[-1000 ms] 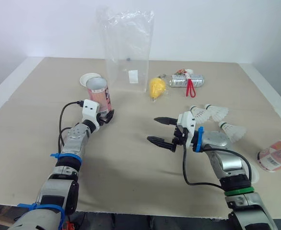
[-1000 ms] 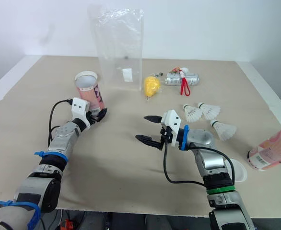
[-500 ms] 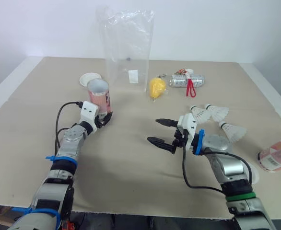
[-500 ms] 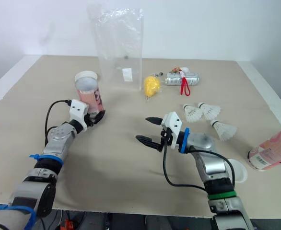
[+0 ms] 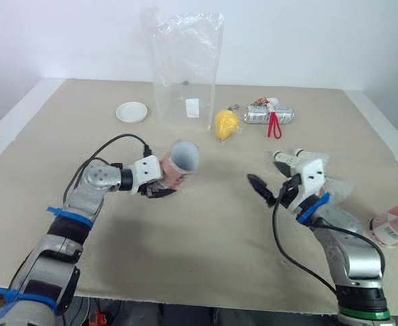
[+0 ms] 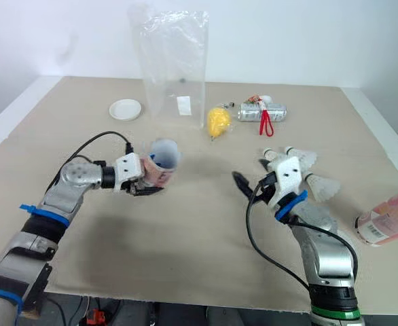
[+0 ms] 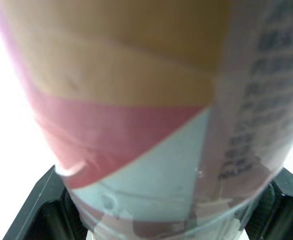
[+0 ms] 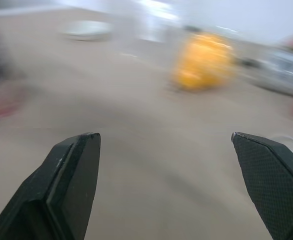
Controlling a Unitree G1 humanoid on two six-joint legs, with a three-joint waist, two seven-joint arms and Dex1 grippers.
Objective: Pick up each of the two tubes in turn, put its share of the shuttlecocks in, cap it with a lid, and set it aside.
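The second tube (image 5: 393, 227) is cut off at the right edge of the worktop (image 5: 206, 234). The right gripper (image 5: 265, 168), fingers apart, partly hides the shuttlecocks (image 6: 321, 185). The left gripper (image 5: 157, 189) clamps the tube (image 5: 180, 161), tilted, over the open middle.

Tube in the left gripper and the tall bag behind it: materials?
Tube: likely cardboard with a glossy printed film wrap; a tan band and sheen show in the left wrist view. Bag: thin clear plastic film, see-through and crinkled.
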